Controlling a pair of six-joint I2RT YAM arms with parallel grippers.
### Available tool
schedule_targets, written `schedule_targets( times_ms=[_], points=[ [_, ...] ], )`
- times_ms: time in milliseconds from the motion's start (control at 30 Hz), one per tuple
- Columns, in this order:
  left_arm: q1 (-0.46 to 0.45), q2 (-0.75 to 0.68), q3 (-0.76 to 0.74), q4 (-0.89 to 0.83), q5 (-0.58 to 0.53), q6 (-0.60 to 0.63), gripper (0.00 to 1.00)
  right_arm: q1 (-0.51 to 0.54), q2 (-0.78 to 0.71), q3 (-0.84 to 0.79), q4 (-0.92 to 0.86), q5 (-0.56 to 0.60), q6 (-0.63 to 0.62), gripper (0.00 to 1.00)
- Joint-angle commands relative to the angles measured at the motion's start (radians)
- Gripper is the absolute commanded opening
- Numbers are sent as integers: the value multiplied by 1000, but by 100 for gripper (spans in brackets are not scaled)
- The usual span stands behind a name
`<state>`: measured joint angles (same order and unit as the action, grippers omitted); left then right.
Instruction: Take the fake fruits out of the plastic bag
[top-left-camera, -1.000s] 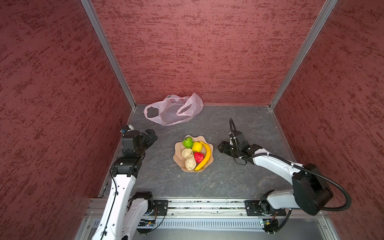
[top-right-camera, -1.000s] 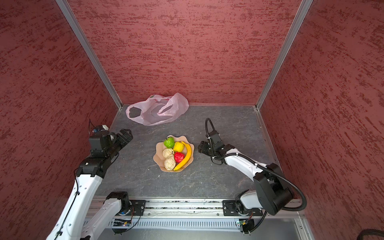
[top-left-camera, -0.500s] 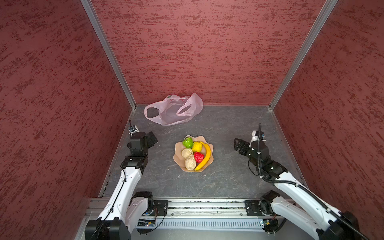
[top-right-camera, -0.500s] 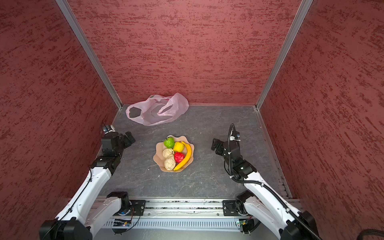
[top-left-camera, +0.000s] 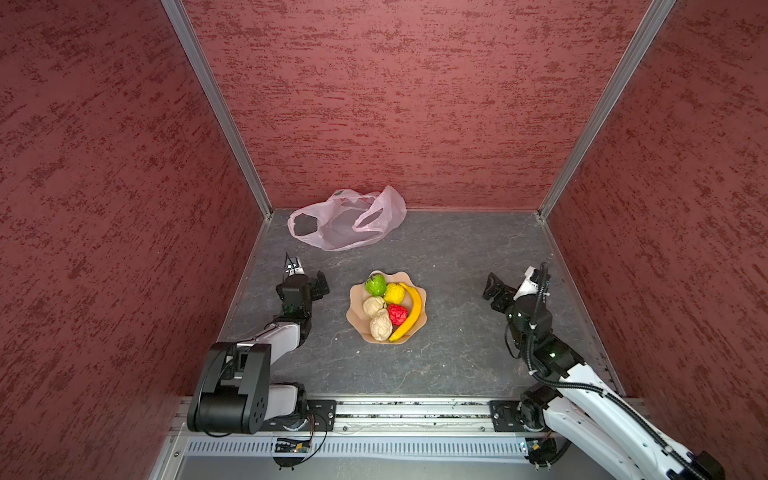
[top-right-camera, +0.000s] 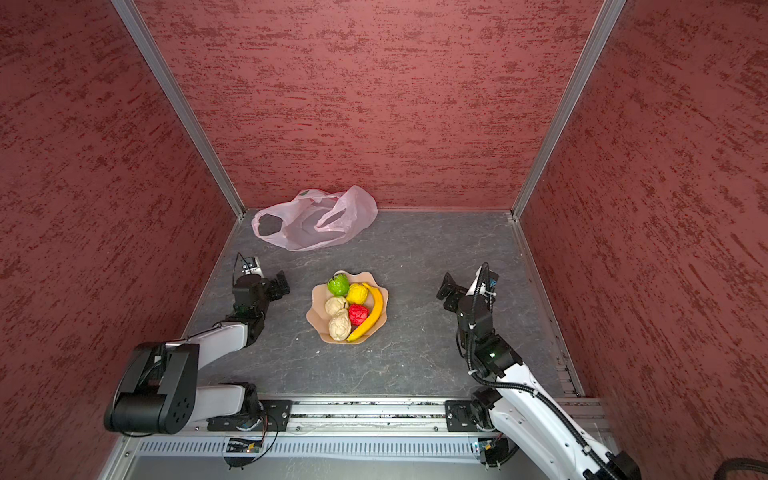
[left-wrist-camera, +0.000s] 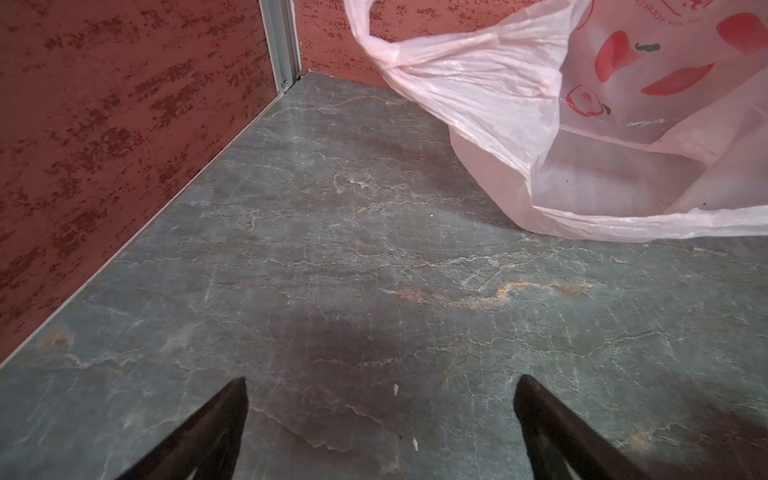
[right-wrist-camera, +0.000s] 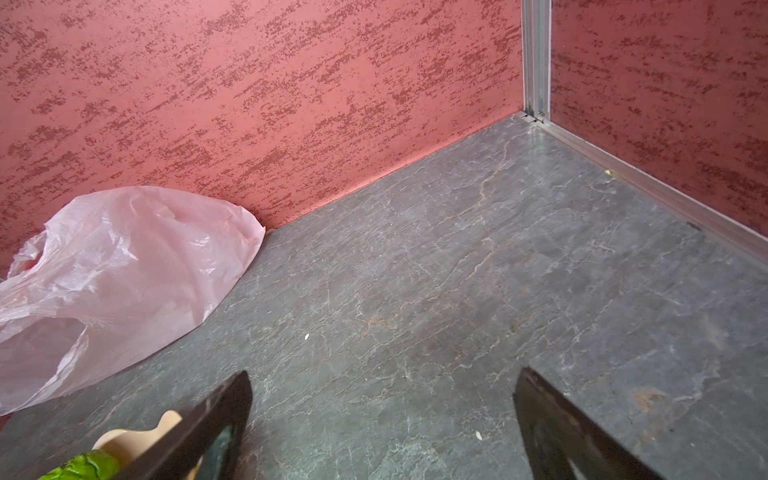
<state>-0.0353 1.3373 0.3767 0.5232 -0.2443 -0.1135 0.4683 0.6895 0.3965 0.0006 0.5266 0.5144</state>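
Observation:
The fake fruits lie in a peach scalloped bowl (top-left-camera: 355, 309) at mid-table: a green one (top-left-camera: 375, 284), a yellow one (top-left-camera: 394, 293), a red one (top-left-camera: 397, 314), a banana (top-left-camera: 411, 311) and two beige lumps (top-left-camera: 373, 305). The pale-pink plastic bag (top-left-camera: 345, 224) (top-right-camera: 311, 224) lies slack against the back wall, its mouth facing my left gripper (left-wrist-camera: 381, 380). That gripper (top-left-camera: 321, 286) hangs open left of the bowl, holding nothing. My right gripper (top-left-camera: 492, 286) (right-wrist-camera: 384, 372) stands open right of the bowl, also holding nothing. The right wrist view catches the green fruit (right-wrist-camera: 83, 467) and the bag (right-wrist-camera: 104, 282).
Red textured walls close the grey stone-patterned table (top-left-camera: 457, 257) on three sides, with metal corner posts (top-left-camera: 216, 108) at the back. A metal rail (top-left-camera: 395, 411) carrying both arm bases runs along the front edge.
Both arms have moved. The right gripper has left the bowl's side, moved right and opened wider. The left arm has folded down low.

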Motion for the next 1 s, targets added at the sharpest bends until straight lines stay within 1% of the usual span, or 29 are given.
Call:
schedule_targets(
  times_ms=[0,33,167,300,367,433,500,533,567,667,767,833,967],
  points=[
    [-5,31,18,183,8,84,100,-4,16,-15,76,51,-38,99],
    [-4,40,16,198,20,96,100,-3,22,-16,93,52,-45,99],
    [2,130,-37,393,69,118,100,-3,55,-9,140,63,-71,99],
    [4,209,-56,510,94,133,100,-3,97,23,129,75,-74,99],
    [10,193,-45,457,109,124,99,-4,114,38,127,74,-78,99],
    [16,201,-40,466,122,125,99,-4,126,47,137,75,-88,99],
    [23,201,-17,419,112,113,100,-5,140,57,145,82,-113,99],
    [34,201,-16,416,133,106,100,-5,147,63,147,93,-131,99],
    [41,196,-9,392,140,96,100,-4,153,67,147,107,-146,99],
    [45,198,-10,396,145,94,99,-5,175,81,158,190,-200,99],
    [44,197,-12,398,146,94,99,-15,201,68,225,252,-293,99],
    [44,199,-12,399,145,95,99,-49,237,65,249,243,-331,99],
    [44,199,-12,400,144,95,99,-120,320,52,320,223,-345,99]
  ],
)
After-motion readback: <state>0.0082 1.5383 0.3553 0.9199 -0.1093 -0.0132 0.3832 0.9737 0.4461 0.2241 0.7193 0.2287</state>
